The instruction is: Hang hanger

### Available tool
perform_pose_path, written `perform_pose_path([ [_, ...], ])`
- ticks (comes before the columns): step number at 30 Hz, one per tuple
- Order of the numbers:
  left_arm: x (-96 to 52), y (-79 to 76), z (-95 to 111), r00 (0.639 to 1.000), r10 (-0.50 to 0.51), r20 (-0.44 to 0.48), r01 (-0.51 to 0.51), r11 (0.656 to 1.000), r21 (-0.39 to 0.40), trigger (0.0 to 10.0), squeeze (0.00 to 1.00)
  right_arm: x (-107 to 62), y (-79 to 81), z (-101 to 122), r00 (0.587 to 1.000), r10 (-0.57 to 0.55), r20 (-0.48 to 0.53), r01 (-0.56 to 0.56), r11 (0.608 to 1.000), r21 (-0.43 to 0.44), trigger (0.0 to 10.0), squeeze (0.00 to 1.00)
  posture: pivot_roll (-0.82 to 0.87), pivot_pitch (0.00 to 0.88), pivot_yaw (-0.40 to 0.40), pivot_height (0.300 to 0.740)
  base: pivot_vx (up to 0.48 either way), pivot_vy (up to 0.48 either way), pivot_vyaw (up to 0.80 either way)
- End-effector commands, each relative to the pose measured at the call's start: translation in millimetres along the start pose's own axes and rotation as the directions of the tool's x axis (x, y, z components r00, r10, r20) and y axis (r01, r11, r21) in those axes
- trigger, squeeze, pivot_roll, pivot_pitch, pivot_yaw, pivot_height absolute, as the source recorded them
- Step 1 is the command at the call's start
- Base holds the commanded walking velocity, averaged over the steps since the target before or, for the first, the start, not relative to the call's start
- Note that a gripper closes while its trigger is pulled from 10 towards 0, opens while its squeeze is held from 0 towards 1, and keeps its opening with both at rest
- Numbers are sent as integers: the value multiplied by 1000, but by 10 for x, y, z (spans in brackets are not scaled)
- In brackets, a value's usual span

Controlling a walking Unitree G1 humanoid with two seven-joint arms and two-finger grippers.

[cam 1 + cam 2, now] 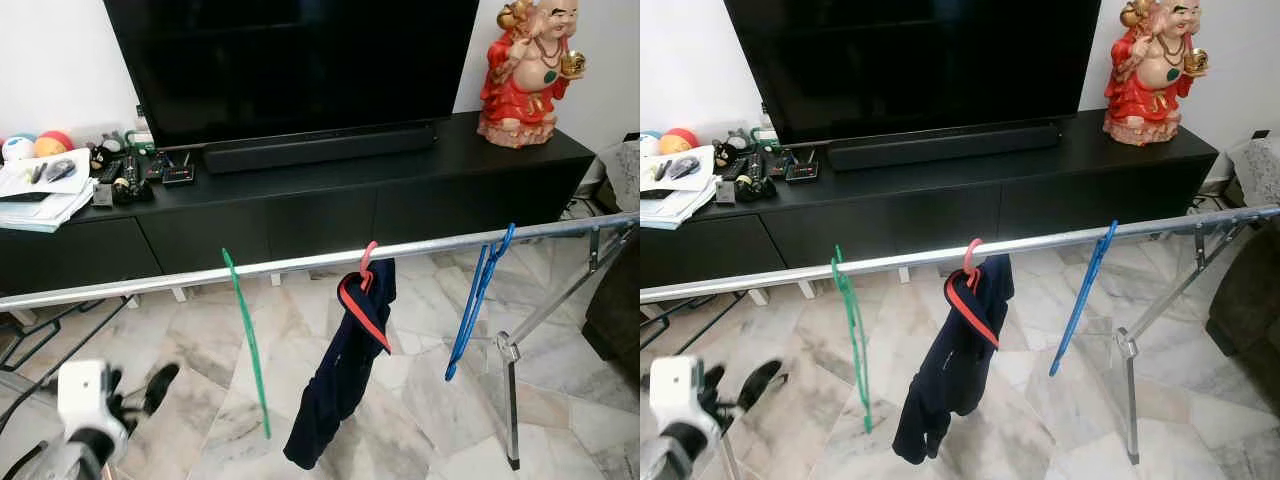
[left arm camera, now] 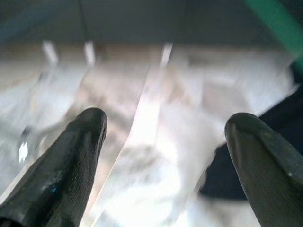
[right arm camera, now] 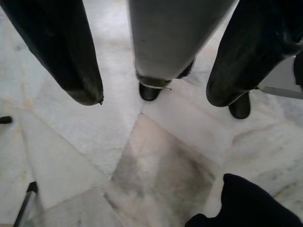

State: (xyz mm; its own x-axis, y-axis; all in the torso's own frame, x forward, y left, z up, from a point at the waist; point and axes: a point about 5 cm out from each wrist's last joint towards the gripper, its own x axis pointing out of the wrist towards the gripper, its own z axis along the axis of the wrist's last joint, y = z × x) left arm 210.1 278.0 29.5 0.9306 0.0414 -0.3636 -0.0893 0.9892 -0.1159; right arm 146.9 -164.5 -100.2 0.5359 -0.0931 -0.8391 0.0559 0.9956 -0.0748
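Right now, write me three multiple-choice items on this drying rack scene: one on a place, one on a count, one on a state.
1. Where does the blue hanger hang on the rail?
A. Between the green and red hangers
B. Toward the robot's right, past the red hanger
C. At the far left end

2. How many hangers are on the rail?
A. Two
B. Three
C. Five

3. What state is the left claw in?
A. Open and empty
B. Shut on the green hanger
C. Shut on the dark garment

Key: 1 B, since the blue hanger sits right of the red hanger. 2 B, as the green hanger, the red and the blue make three. 3 A, because the left wrist view shows floor between its two spread fingers.
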Motion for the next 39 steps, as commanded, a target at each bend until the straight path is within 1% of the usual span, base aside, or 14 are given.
perform_pose_path([
  [1,-38,22,-290,993,10,-121,-8,1000,15,10000,0,-4,40,-19,1000,4,-10,-4,1000,-2,10000,0,89,76,65,740,0,0,0],
  [2,-38,22,-290,993,10,-121,-8,1000,15,10000,0,-4,40,-19,1000,4,-10,-4,1000,-2,10000,0,89,76,65,740,0,0,0],
  [6,-85,42,-753,949,65,-310,-57,998,34,10000,0,11,-77,27,1000,-8,-5,8,1000,0,10000,0,75,73,58,740,0,0,0],
  [9,-105,-6,-914,922,60,-382,-42,998,54,10000,0,16,-209,49,1000,-22,-1,22,1000,2,10000,0,81,68,53,740,0,0,0],
  [11,-107,-20,-952,915,60,-400,-39,997,60,10000,0,16,-251,52,1000,-27,-1,27,1000,2,10000,0,81,68,53,740,0,0,0],
  [12,-106,-31,-999,905,69,-419,-50,997,56,10000,0,12,-341,51,999,-36,0,36,999,3,10000,0,72,67,53,740,0,0,0],
  [13,-106,-31,-999,905,69,-419,-50,997,56,10000,0,12,-341,51,999,-36,0,36,999,3,10000,0,72,67,53,740,0,0,0],
  [17,-107,-109,-1133,879,53,-474,-17,997,80,10000,0,-8,-535,47,998,-63,13,62,998,22,10000,0,58,62,54,740,0,0,0],
  [20,-110,-124,-1156,876,55,-479,-21,997,77,10000,0,-9,-526,41,998,-63,15,62,998,21,10000,0,58,62,54,740,0,0,0],
  [21,-115,-128,-1173,873,57,-484,-20,997,81,10000,0,-6,-457,27,998,-54,12,54,998,16,10000,0,54,41,55,740,0,0,0],
  [22,-137,-132,-1212,866,60,-496,-21,996,84,10000,0,-4,-271,-9,999,-33,5,33,999,9,10000,0,46,14,61,740,0,0,0],
  [27,-179,-168,-1287,850,46,-524,5,995,95,10000,0,-7,-117,-34,1000,-13,-2,13,1000,7,10000,0,33,0,67,740,0,0,0],
  [32,-197,-222,-1338,844,38,-536,19,995,102,10000,0,-9,-109,-42,1000,-12,-4,12,1000,8,10000,0,24,0,66,740,0,-145,0],
  [39,-147,-270,-1328,848,48,-527,-3,996,86,10000,0,0,-216,-3,1000,-31,3,31,999,7,10000,0,21,0,61,740,0,-161,-80],
])
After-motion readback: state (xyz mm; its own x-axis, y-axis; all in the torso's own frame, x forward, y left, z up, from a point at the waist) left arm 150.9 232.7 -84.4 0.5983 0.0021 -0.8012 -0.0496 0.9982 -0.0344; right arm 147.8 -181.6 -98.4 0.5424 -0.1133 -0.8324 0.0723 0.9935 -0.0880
